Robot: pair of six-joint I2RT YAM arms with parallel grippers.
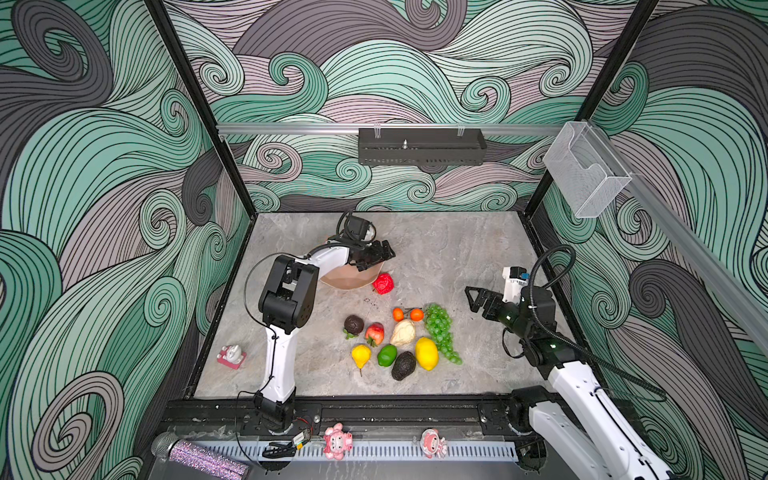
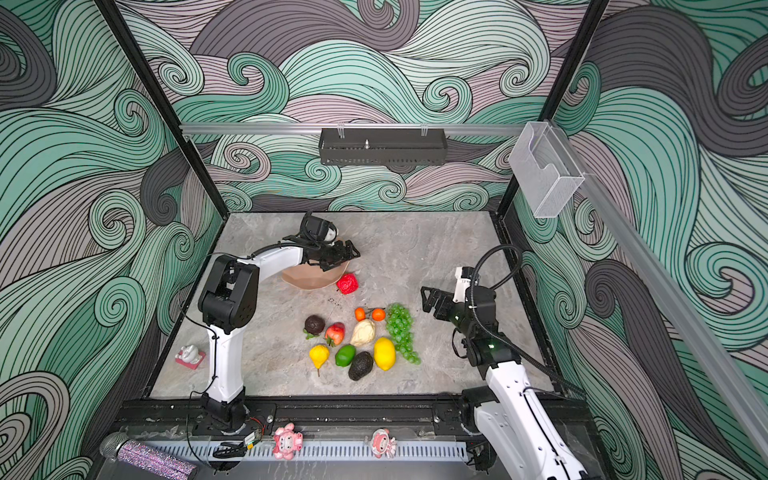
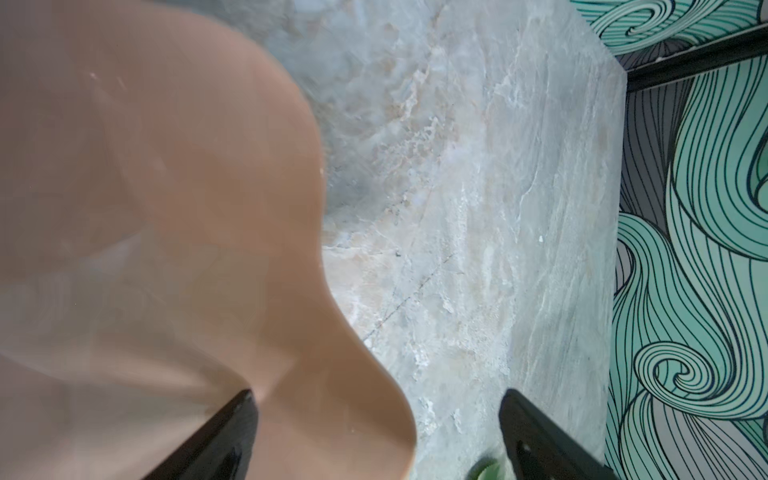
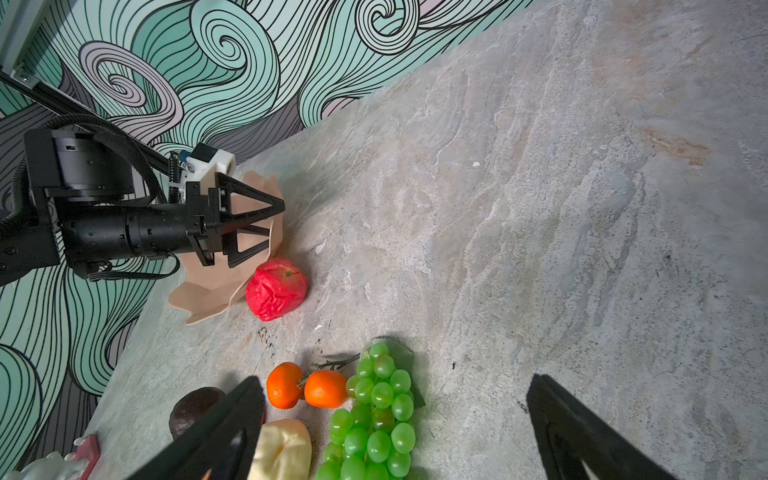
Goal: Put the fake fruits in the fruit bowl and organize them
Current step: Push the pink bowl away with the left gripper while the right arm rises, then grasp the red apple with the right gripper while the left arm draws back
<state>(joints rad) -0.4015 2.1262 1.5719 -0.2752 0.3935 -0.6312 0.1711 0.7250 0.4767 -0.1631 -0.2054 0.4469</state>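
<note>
**Operator:** What was the left arm's pose?

**Technician:** Its base sat at the 7 o'clock edge of the table [image 1: 457, 249], elbow raised, forearm running toward 1 o'clock. The left gripper [image 1: 384, 254] hung tilted over the fruit bowl [image 1: 345, 281]. Its jaws were released and spread wide, and the wavy rim passed between them with nothing clamped.

**Operator:** And the right arm?

**Technician:** It rose from the 5 o'clock corner, wrist pointing toward 9 o'clock. The right gripper [image 1: 473, 301] hovered above the table at 3 o'clock of the green grapes [image 1: 440, 330], jaws fully apart and empty.

**Operator:** Where was the bowl?

**Technician:** At 11 o'clock of the fruit group. The red apple [image 1: 383, 283] sat against its rim at 4 o'clock. The oranges [image 1: 417, 314], lemon [image 1: 427, 353] and avocado [image 1: 403, 365] lay on the table outside the bowl.
</note>
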